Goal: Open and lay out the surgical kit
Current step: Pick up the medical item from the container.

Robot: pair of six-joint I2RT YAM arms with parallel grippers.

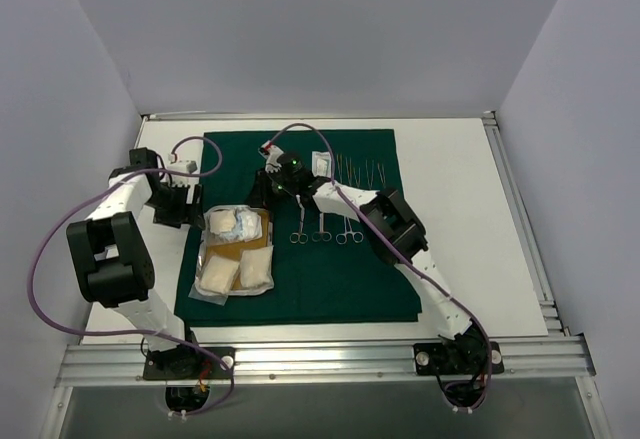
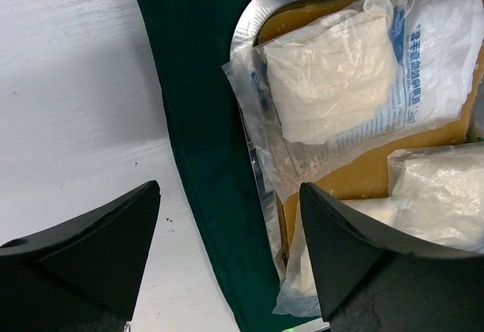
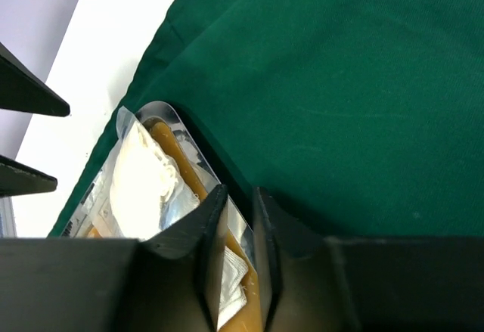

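Observation:
The surgical kit lies unwrapped: the dark green drape [image 1: 340, 279] is spread flat, and the steel tray [image 1: 203, 259] sits on its left part. Gauze packets [image 1: 232, 224] lie on the tray's tan liner [image 1: 236, 252]. My right gripper [image 1: 265, 191] [image 3: 239, 190] is at the tray's far right corner. Its jaws are nearly together, one inside and one outside the steel rim [image 3: 243, 230], with a small gauze square [image 3: 233, 283] beside the inner finger. My left gripper [image 1: 188, 206] [image 2: 231, 196] stands open over the drape's left edge [image 2: 204, 120] and the tray rim [image 2: 249, 26], holding nothing.
Ring-handled scissors and forceps [image 1: 322, 227] lie in a row mid-drape. Thin tweezers [image 1: 362, 169] and a small white packet [image 1: 320, 162] lie behind them. White tabletop [image 1: 470, 219] surrounds the drape, with walls on three sides and a metal rail [image 1: 320, 359] at the near edge.

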